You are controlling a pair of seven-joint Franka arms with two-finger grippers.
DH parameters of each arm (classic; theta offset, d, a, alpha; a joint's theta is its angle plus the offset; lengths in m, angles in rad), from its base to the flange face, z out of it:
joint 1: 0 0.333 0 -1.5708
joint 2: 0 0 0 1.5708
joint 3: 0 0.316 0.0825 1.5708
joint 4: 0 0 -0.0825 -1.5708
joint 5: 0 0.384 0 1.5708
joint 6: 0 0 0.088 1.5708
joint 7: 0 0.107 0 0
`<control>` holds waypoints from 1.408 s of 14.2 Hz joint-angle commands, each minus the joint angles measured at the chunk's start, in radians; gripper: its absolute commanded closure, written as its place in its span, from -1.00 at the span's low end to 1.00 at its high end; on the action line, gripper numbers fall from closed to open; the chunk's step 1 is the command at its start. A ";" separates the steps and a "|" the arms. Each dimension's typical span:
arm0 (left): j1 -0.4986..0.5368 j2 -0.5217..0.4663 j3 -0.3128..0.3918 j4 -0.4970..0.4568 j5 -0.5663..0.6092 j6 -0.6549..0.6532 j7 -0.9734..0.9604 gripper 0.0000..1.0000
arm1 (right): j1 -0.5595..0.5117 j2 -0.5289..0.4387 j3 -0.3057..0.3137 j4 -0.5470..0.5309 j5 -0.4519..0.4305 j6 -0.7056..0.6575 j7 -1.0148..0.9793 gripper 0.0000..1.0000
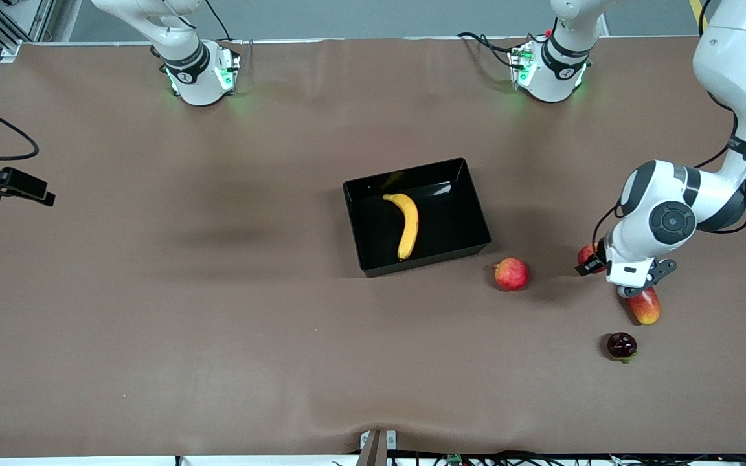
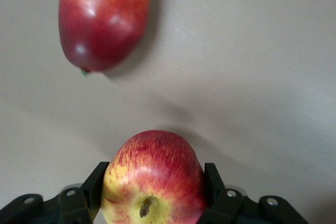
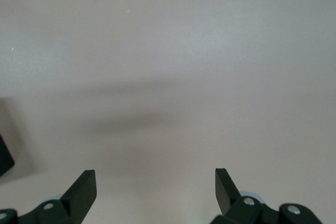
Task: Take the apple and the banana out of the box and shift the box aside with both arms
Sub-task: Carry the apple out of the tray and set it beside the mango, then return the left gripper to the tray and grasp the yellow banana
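Left gripper (image 2: 152,195): clamped on small red apple with yellowish patch (image 2: 152,182), above table's left-arm end, elongated red-and-yellow mango (image 2: 102,17) near. Right gripper (image 3: 155,190): jaws spread, holding nothing. Glossy black rectangular plastic bin (image 1: 470,213): contains long curved yellow banana (image 1: 406,224), lying twelve-to-six.

Even overhead light fell on the table (image 1: 153,310), bright but soft. Faint wide shadows lay across the cloth, and the black box (image 1: 470,194) showed glossy glare on its floor. In the left wrist view the mango (image 2: 102,17) was blurred, with small highlights on its skin.
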 commanded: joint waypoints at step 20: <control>-0.256 0.028 -0.390 0.164 -0.004 -0.137 -0.539 -1.00 | -0.018 0.206 0.020 0.019 -0.003 0.403 0.001 -1.00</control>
